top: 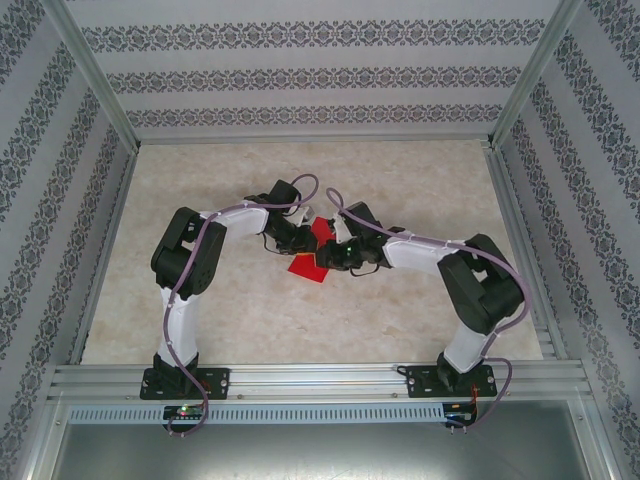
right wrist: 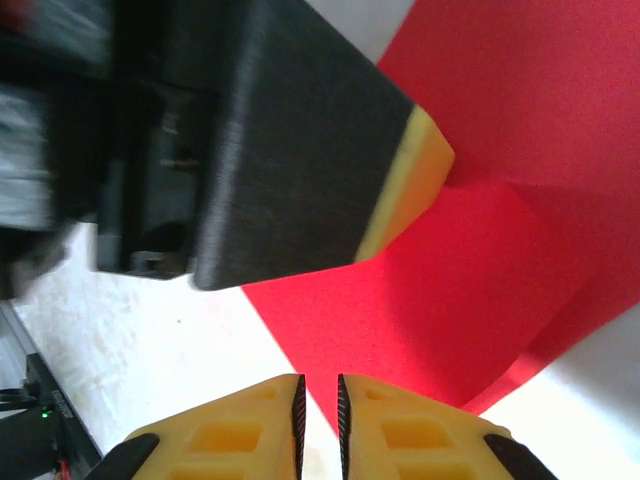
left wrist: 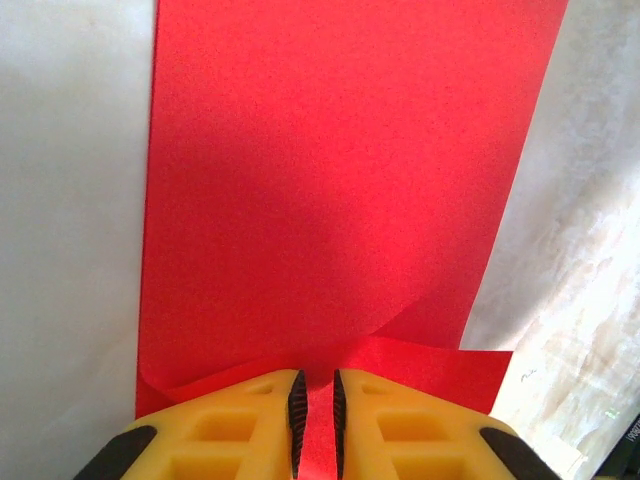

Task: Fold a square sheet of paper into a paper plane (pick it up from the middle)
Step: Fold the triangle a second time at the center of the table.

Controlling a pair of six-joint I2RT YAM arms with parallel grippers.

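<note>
Near rail (top: pixel 320 378) carries both arm bases. Just past it, the left tool (left wrist: pixel 317 378) is part open at the near edge of the square sheet of paper (left wrist: pixel 330 180), where a flap curls over. The right tool (right wrist: pixel 319 382) is part open with nothing seen between its pads; the sheet's corner lies just beyond. The sheet sits mid-bench (top: pixel 430 190). Judged an early fold: next, align the edges, then press. Beyond are the pale marbled surface and patterned walls (top: pixel 320 60).
</note>
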